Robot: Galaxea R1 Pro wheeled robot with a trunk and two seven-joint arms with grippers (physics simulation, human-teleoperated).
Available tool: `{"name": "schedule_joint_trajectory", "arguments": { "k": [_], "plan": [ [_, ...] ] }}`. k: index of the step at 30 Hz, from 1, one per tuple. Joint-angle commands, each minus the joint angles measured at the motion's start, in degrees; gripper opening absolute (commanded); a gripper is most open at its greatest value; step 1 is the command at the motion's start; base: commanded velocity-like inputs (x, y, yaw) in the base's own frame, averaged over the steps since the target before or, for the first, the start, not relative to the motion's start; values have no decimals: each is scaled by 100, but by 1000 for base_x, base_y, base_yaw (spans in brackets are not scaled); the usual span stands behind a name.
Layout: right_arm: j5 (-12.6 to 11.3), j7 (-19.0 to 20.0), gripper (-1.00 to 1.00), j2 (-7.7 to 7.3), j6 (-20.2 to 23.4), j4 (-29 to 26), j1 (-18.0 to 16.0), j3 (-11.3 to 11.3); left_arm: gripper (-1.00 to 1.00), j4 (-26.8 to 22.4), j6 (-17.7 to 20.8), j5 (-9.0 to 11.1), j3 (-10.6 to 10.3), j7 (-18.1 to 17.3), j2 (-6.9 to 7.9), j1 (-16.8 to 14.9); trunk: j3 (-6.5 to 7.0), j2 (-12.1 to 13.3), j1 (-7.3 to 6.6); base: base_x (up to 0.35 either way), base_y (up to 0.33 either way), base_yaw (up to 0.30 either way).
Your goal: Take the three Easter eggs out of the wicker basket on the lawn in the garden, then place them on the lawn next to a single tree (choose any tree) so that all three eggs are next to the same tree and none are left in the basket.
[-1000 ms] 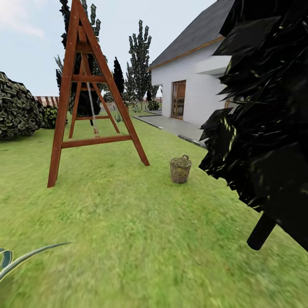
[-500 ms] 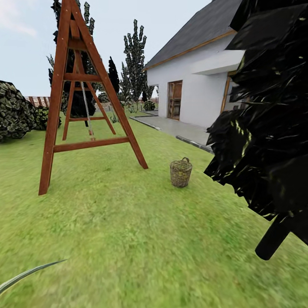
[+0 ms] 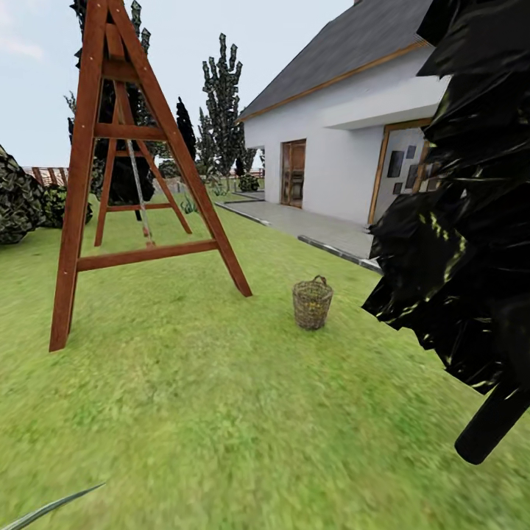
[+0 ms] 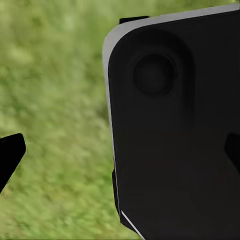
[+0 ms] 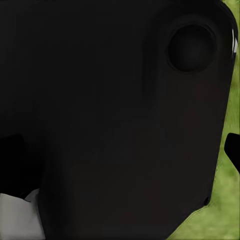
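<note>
Head view: the wicker basket (image 3: pixel 312 302) stands upright on the lawn (image 3: pixel 221 412), mouth and handle loop pointing up, its long axis vertical. It sits well ahead, a little right of centre, to the right of the near right foot of a tall wooden A-frame swing (image 3: pixel 125 169). A hint of yellow shows through the weave, but no egg can be made out. A wide stretch of open grass lies between the camera and the basket. On the right, a black-leaved tree (image 3: pixel 471 221) with a dark slanting trunk crowds that side, near the basket. Behind the basket a paved path (image 3: pixel 316 228) with a raised kerb edges the grass, and past it stands a white house (image 3: pixel 346 147). Far left are dark shrubs (image 3: pixel 22 202).

Left wrist view: a large dark housing with a pale edge, part of the robot's body (image 4: pixel 175 135), covers much of the frame, over blurred grass. One dark fingertip (image 4: pixel 10 157) of the left gripper pokes in at one edge and another at the opposite edge; with so little showing, I cannot tell how far the jaws are parted, and nothing is seen between them.

Right wrist view: a black housing (image 5: pixel 110 115) hides almost everything, with a strip of grass along one edge. A dark tip (image 5: pixel 233 147) of the right gripper shows there; the state of its jaws cannot be told.
</note>
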Motion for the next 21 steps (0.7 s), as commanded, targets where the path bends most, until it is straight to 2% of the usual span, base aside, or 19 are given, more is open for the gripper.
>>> {"name": "schedule_joint_trajectory", "arguments": {
  "k": [1,10,16,21],
  "plan": [
    [4,1,100,3,-23,2,-1,-3,100,4,-21,-11,-38,22,0,-2,-4,-2,3,304,197,-18],
    [6,1,100,9,-24,8,-1,-10,100,4,-24,-9,-38,22,0,-2,6,-2,3,307,150,-54],
    [2,1,100,9,-28,10,-1,-12,100,4,-23,-3,-38,22,0,-2,11,-2,3,319,10,-44],
    [-1,1,100,9,-27,10,-1,-12,100,4,-25,-2,-38,22,0,-2,12,-2,3,272,-119,-6]
  ]
}}
